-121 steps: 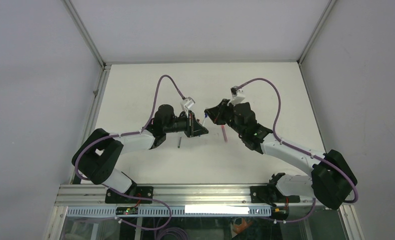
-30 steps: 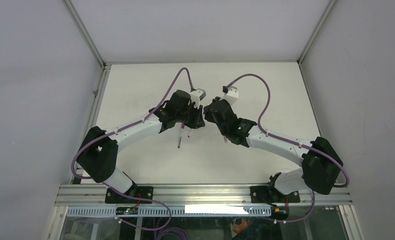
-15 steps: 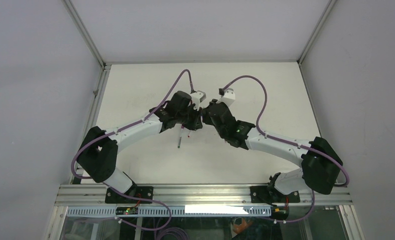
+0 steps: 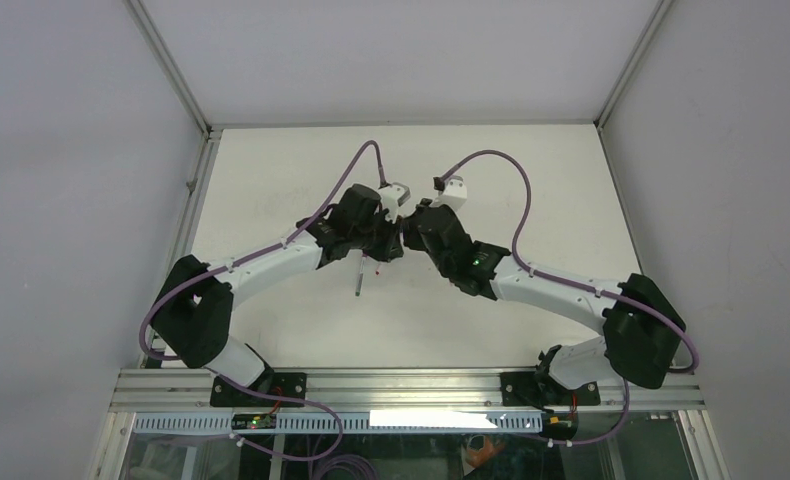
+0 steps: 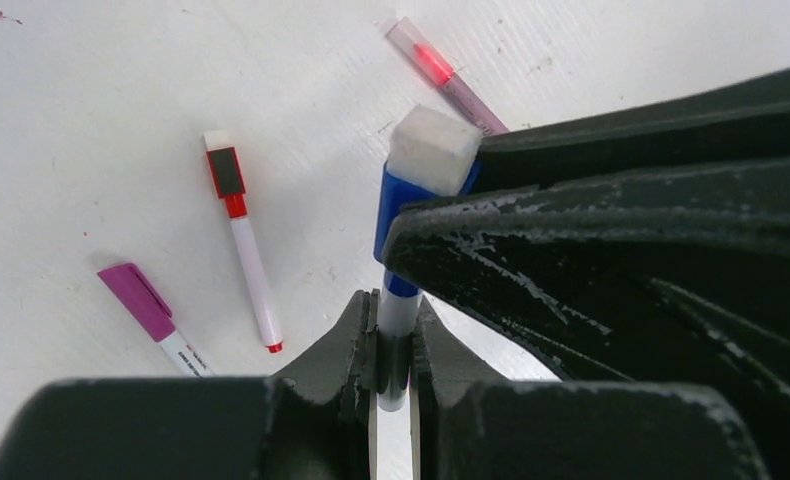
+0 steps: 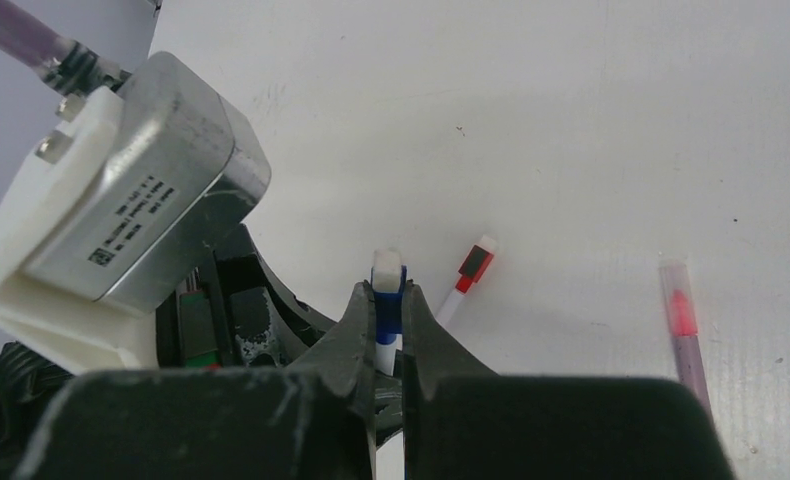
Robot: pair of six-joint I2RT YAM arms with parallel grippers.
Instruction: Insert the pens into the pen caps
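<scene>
1. Pen, thin white plastic barrel (image 5: 397, 312): clamped by left gripper (image 5: 393, 348), jaws narrow.
2. Cap, stubby blue plastic, white-topped (image 5: 399, 205): on the Pen's end, pinched by right gripper (image 6: 388, 320).
3. Red-capped white pen (image 5: 243, 255): on table (image 5: 91, 100), ten o'clock.

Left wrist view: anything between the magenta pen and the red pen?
No. Only bare table between magenta pen and red pen, seen in left wrist view.

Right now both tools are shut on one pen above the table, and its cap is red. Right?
No: the cap is blue, not red, as the left wrist view shows. The left tool and right tool are shut on that one pen above the table.
</scene>
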